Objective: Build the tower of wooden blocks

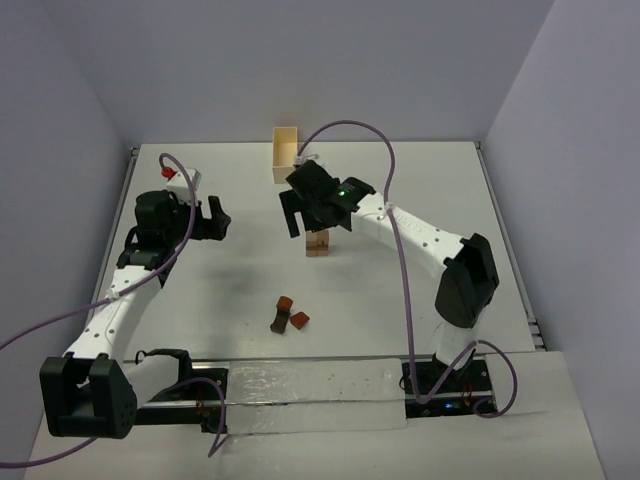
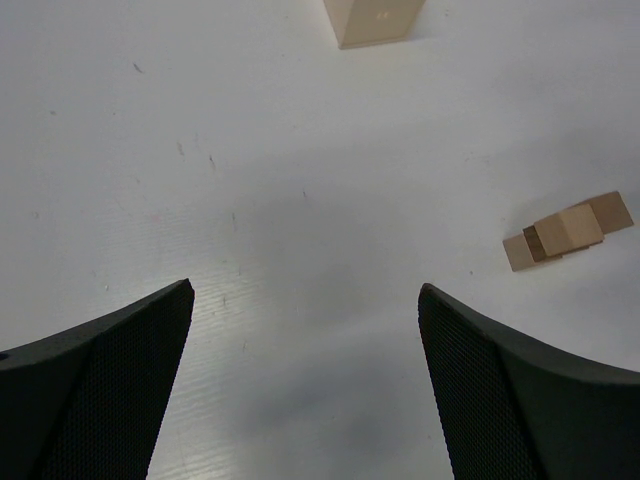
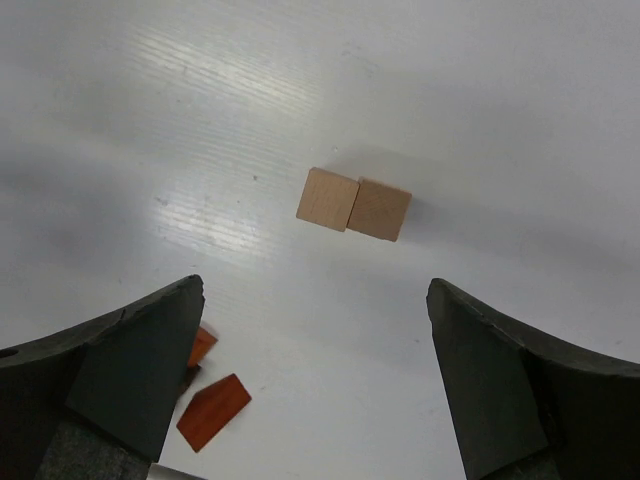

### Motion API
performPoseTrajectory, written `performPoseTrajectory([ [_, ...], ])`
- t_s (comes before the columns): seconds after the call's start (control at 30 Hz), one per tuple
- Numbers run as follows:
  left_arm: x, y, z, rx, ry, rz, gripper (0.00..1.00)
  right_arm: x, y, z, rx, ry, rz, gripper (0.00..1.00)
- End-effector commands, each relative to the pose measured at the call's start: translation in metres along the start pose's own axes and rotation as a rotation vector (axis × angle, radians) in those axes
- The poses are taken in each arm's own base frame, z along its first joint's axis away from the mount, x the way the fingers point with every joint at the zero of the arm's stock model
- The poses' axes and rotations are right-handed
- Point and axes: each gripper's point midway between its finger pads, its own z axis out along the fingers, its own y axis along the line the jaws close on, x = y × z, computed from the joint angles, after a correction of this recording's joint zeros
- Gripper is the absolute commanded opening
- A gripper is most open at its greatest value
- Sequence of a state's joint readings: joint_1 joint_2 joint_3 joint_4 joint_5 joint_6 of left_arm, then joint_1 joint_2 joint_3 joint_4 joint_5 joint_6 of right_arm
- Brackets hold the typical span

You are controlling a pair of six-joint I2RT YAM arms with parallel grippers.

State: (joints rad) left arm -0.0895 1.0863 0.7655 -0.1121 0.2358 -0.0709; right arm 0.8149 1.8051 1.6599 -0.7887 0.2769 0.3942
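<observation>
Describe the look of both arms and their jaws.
Both the left arm and right arm have white links with black joints and bases. A purple cable runs along each. The jaws are broad, black, tapering wedges. A green light glows on the right wrist.

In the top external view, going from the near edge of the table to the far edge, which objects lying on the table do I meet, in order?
reddish-brown blocks → tan block stack → pale wooden box

Matt tan wooden blocks (image 3: 328, 199) rest on a smooth, faintly glossy white table (image 3: 480, 90).
</observation>
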Motion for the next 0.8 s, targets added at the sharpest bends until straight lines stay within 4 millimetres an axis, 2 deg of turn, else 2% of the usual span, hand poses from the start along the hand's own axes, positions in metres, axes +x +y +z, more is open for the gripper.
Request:
performPoseTrajectory([
  [0.0, -0.019, -0.039, -0.015, 0.244, -0.026, 0.144, 0.99, -0.051, 0.003, -0.039, -0.219, -0.167, -0.292, 1.00],
  [0.07, -0.016, -0.054, -0.022, 0.349, -0.016, 0.218, 0.99, -0.055, 0.018, -0.061, -0.450, -0.214, -0.418, 1.00],
  [0.1, -0.013, -0.065, -0.028, 0.422, 0.001, 0.226, 0.99, -0.063, 0.008, -0.065, -0.479, -0.247, -0.477, 1.00],
  [0.17, -0.007, -0.076, -0.034, 0.509, 0.013, 0.268, 0.99, -0.066, 0.004, -0.067, -0.555, -0.256, -0.592, 1.00],
  [0.3, -0.002, -0.084, -0.038, 0.569, 0.026, 0.273, 0.99, -0.052, -0.008, -0.053, -0.633, -0.206, -0.775, 1.00],
  [0.4, -0.003, -0.082, -0.033, 0.557, 0.030, 0.266, 0.99, -0.036, -0.017, -0.027, -0.624, -0.164, -0.876, 1.00],
  [0.5, -0.003, -0.080, -0.031, 0.548, 0.034, 0.268, 0.99, -0.025, -0.017, -0.013, -0.654, -0.158, -0.981, 1.00],
  [0.77, 0.008, -0.076, -0.027, 0.537, 0.057, 0.262, 0.99, -0.004, -0.014, 0.019, -0.749, -0.052, -1.099, 0.99],
])
